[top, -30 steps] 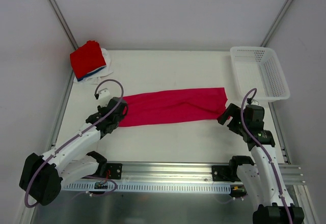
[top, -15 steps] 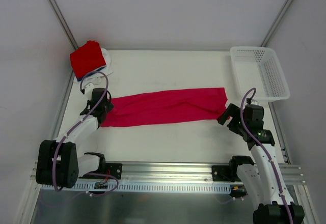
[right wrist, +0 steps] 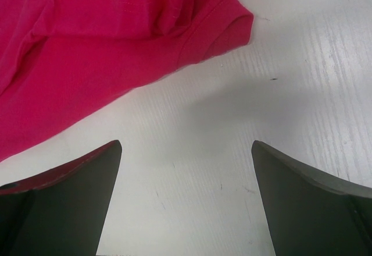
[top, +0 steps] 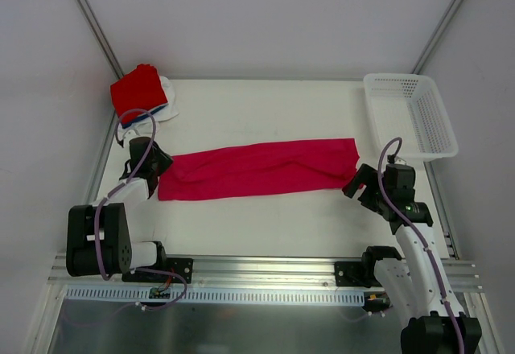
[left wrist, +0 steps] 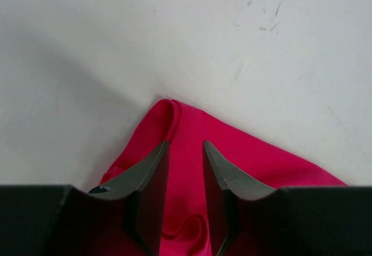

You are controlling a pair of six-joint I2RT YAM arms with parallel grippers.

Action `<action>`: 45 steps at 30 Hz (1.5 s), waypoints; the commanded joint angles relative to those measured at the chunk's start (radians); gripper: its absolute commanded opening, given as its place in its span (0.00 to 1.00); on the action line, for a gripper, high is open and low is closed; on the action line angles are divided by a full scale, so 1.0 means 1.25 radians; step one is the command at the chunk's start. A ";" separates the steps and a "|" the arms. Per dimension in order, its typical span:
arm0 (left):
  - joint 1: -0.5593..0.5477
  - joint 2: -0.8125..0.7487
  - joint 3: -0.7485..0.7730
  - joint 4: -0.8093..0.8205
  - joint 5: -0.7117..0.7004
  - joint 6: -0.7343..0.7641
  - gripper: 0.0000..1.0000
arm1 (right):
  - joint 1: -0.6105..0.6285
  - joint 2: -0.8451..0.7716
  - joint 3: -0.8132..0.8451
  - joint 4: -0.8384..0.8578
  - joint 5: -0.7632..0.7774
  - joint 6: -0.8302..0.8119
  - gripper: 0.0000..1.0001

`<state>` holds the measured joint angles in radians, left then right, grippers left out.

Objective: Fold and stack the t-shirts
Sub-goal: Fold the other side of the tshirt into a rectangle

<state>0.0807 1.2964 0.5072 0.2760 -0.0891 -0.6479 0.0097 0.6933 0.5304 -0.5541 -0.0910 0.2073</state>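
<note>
The crimson-pink t-shirt [top: 257,167] lies as a long folded strip across the middle of the table. My left gripper [top: 153,165] is at its left end. In the left wrist view the gripper [left wrist: 185,145] is closed to a narrow gap with nothing pinched between the fingers. My right gripper [top: 358,185] is open and empty just off the strip's right end. In the right wrist view the gripper [right wrist: 186,145] is over bare table with the shirt's sleeve end [right wrist: 104,41] ahead. The folded bright red shirt [top: 138,92] tops a stack on blue and white ones [top: 165,106] at the back left.
A white mesh basket [top: 378,129] stands at the back right, close behind my right gripper. The table's left edge and the frame rail [top: 100,169] run close beside my left gripper. White walls enclose the table.
My left gripper has moved left and back toward the stack, uncovering the shirt's left end, so more of the strip shows. The right arm has not moved.
</note>
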 commanded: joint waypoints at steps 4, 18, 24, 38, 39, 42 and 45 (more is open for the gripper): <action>0.007 0.012 -0.008 -0.026 -0.048 -0.077 0.29 | -0.004 0.016 0.010 0.021 0.008 -0.011 0.99; 0.004 0.079 0.040 -0.104 -0.117 -0.175 0.26 | -0.004 0.038 0.019 0.032 0.013 -0.010 0.99; 0.004 0.129 0.078 -0.072 -0.070 -0.163 0.26 | -0.004 0.056 0.024 0.042 0.015 -0.008 0.99; 0.004 0.180 0.128 -0.049 -0.048 -0.146 0.27 | -0.004 0.099 0.028 0.064 0.019 -0.009 0.99; 0.004 0.188 0.138 -0.050 -0.049 -0.142 0.27 | -0.004 0.102 0.030 0.064 0.019 -0.009 0.99; 0.004 0.205 0.160 -0.049 -0.056 -0.135 0.27 | -0.003 0.110 0.030 0.070 0.020 -0.010 0.99; 0.008 0.228 0.187 -0.038 -0.070 -0.122 0.27 | -0.003 0.121 0.033 0.075 0.022 -0.011 0.99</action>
<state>0.0826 1.5612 0.6868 0.1978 -0.1596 -0.8238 0.0097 0.8360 0.5308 -0.4931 -0.0814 0.2050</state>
